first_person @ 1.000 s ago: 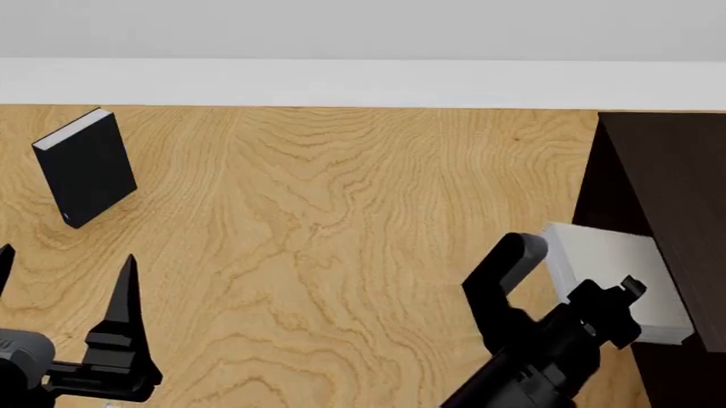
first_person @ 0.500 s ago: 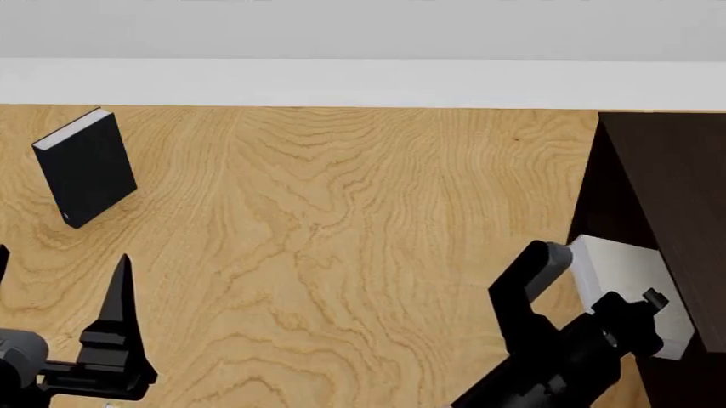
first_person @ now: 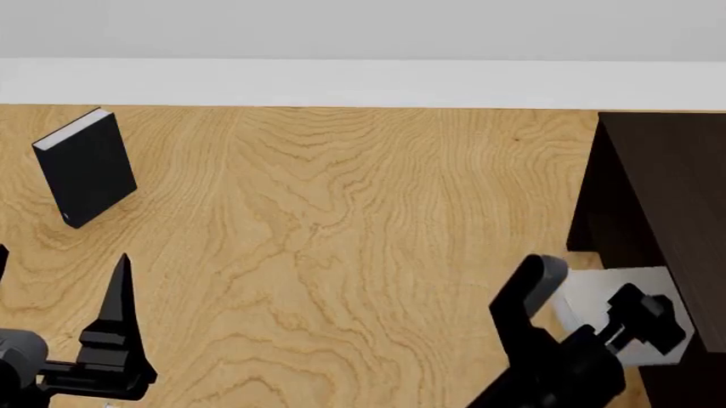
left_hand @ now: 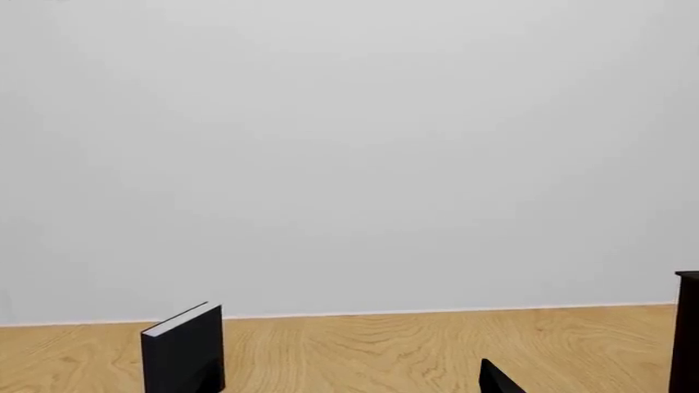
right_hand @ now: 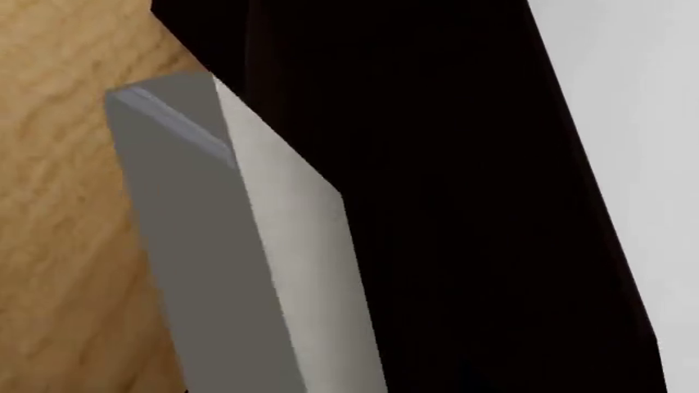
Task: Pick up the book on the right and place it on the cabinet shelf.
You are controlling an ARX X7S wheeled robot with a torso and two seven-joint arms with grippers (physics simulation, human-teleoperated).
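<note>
The light-grey book (first_person: 607, 297) with white page edges is held at the open side of the dark cabinet (first_person: 675, 195), its far end tucked under the cabinet's top. My right gripper (first_person: 592, 295) is shut on it. The right wrist view shows the book's grey cover (right_hand: 202, 270) and white pages (right_hand: 300, 254) against the cabinet's black interior (right_hand: 459, 205). I cannot make out the cabinet shelf in that darkness. My left gripper (first_person: 57, 263) hangs open and empty at the lower left. Both left fingertips show in the left wrist view.
A black book (first_person: 87, 167) stands upright on the wooden surface (first_person: 340, 221) at the far left, also visible as the black book (left_hand: 183, 350) in the left wrist view. A white wall (first_person: 363, 81) closes the back. The cabinet's edge (left_hand: 686, 327) stands at the right.
My right gripper has moved the grey book lower in the head view and turned it a little flatter. The left arm hardly moved.
</note>
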